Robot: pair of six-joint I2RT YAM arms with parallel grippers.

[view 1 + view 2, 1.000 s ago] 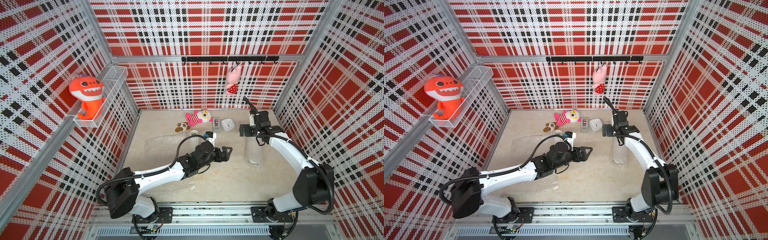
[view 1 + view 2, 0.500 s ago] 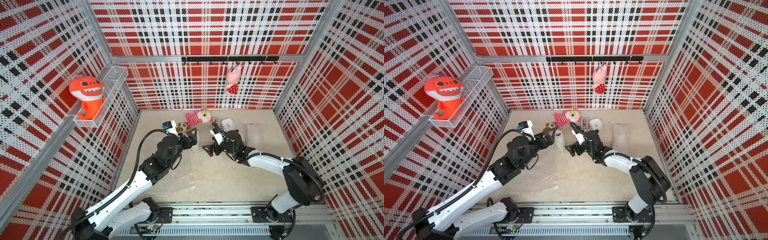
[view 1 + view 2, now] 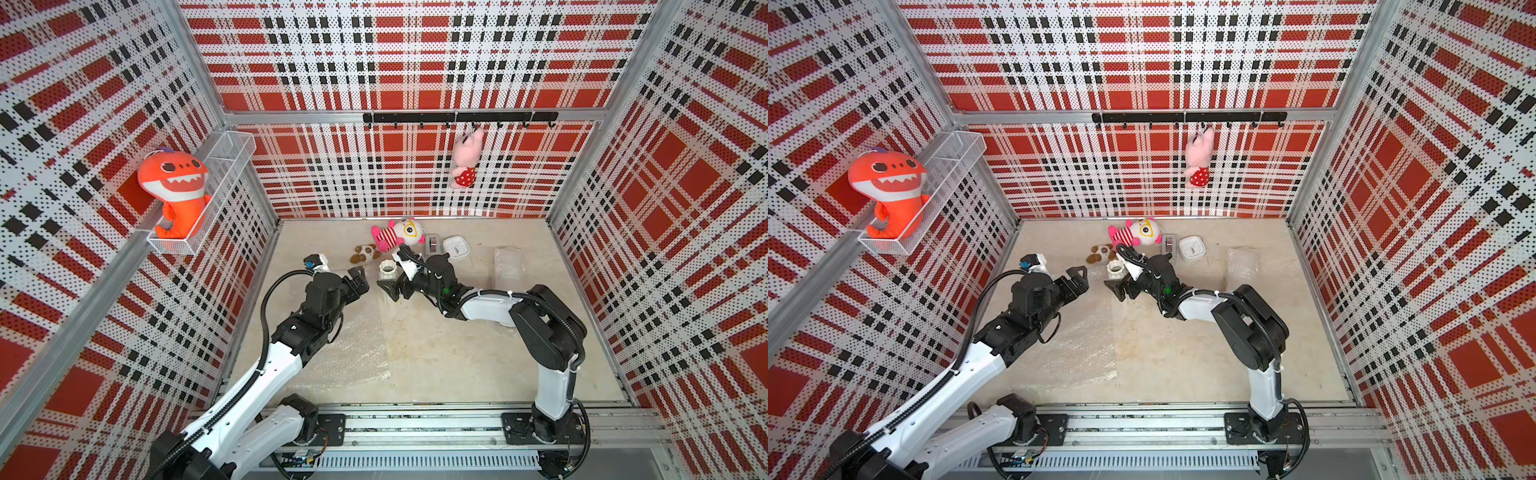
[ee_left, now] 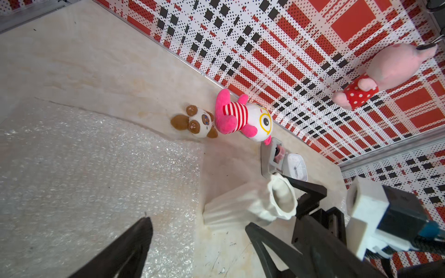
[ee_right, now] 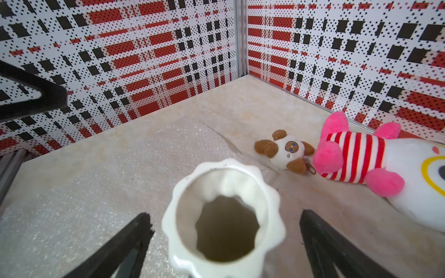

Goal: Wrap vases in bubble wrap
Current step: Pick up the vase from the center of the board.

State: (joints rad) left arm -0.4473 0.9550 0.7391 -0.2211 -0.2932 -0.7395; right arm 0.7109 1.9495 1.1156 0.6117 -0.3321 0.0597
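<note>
The slim white ribbed ceramic vase [image 5: 226, 211] is standing upright on the desk [image 3: 457, 365], just beside the edge of the flat clear bubble-wrap sheet [image 3: 353, 345]. My right hand [image 3: 390, 279] is straddling it, spread wide and gripping nothing. My left hand [image 3: 360, 280] is hovering nearby, open and empty. I'm judging this the pick-up step: next I'm closing on the vase and laying it on the sheet.

The vase [image 5: 226, 173] is showing glossy, smooth ceramic; the bubble wrap [image 4: 96, 173] is glinting as clear, pimpled plastic; the surface [image 3: 457, 365] is looking matt and stone-like; the plush toy [image 5: 349, 154] is showing fuzzy cloth.
</note>
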